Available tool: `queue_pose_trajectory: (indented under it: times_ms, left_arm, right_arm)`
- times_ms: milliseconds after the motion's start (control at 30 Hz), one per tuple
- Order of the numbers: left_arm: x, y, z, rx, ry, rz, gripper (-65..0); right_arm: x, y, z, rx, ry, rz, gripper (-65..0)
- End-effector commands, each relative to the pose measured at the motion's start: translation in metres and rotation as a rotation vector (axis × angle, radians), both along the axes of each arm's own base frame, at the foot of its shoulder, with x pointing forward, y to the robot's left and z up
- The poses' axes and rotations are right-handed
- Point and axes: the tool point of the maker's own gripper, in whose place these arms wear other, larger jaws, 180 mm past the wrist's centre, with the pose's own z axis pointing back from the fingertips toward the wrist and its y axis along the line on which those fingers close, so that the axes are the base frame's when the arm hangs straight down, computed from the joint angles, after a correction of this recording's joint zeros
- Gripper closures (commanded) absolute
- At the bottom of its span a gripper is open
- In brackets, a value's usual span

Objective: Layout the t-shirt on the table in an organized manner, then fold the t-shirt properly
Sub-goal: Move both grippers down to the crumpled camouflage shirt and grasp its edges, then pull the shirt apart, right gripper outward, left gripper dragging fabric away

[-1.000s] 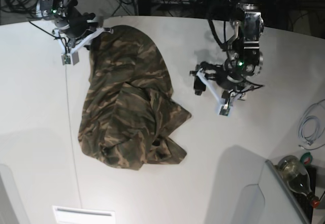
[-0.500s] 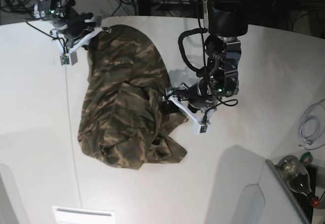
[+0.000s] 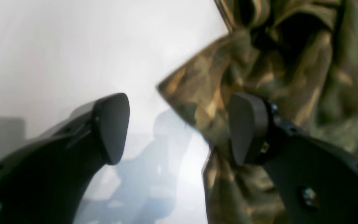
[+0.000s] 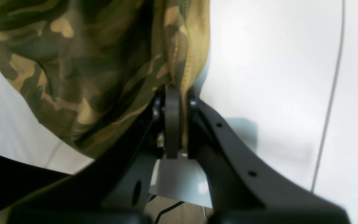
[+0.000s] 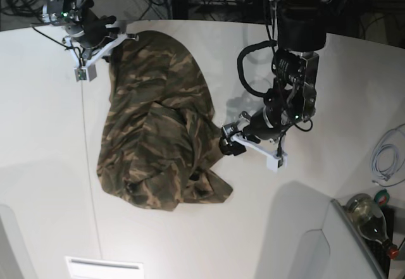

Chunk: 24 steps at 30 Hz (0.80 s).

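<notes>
Base view: high overhead, looking down on the whole table point(image 5: 57, 165) and both arms.
Left wrist view: very close, low along the tabletop, peering out between the left gripper point(image 3: 179, 130) fingers at the t-shirt point(image 3: 275, 62).
Right wrist view: tight, down past the right gripper point(image 4: 172, 124) onto cloth and white surface.
Shared: all three catch the t-shirt and table; base shows both wrist-camera spots.

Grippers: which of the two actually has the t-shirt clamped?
The right gripper, at the far corner: it is shut on the t-shirt's edge. The left gripper is open beside a corner of cloth, holding nothing.
</notes>
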Motion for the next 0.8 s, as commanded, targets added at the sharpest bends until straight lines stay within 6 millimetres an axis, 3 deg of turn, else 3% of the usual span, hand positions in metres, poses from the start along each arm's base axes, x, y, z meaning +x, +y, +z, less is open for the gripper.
queue_pose_trajectory:
  times_ms: [0, 133, 200, 267, 333, 500, 600, 767]
  left_arm:
    - [0.006, -0.002, 0.002, -0.008, 0.004, 0.001, -47.9]
    - [0.017, 0.0, -0.009, -0.008, 0.002, 0.04, -47.4]
    - [0.015, -0.002, -0.016, -0.009, 0.025, 0.037, -40.5]
    - [0.011, -0.008, -0.021, 0.008, 0.036, 0.003, -23.9]
    - [0.013, -0.012, -0.019, 0.019, 0.022, -0.015, 0.0]
    - [0.026, -0.005, -0.006, 0.04, -0.026, -0.017, 0.0]
    - [0.043, 0.015, 0.02, 0.075, -0.107, -0.007, 0.0]
    - [0.053, 0.059, 0.07, 0.187, -0.155, 0.004, 0.0]
  right_arm:
    - [0.003, -0.002, 0.004, -0.006, -0.012, 0.001, 0.0]
    - [0.007, -0.002, 0.005, -0.006, -0.017, 0.001, 0.0]
    - [0.007, -0.002, 0.005, -0.006, -0.018, 0.002, 0.0]
    - [0.007, -0.002, 0.005, -0.006, -0.018, 0.002, 0.0]
    - [0.007, -0.004, 0.005, -0.01, -0.018, 0.0, 0.0]
    - [0.007, -0.004, 0.005, -0.01, -0.019, 0.0, 0.0]
    - [0.012, -0.007, 0.007, -0.019, -0.026, 0.001, 0.0]
    - [0.026, -0.041, 0.02, -0.119, 0.02, 0.068, 0.0]
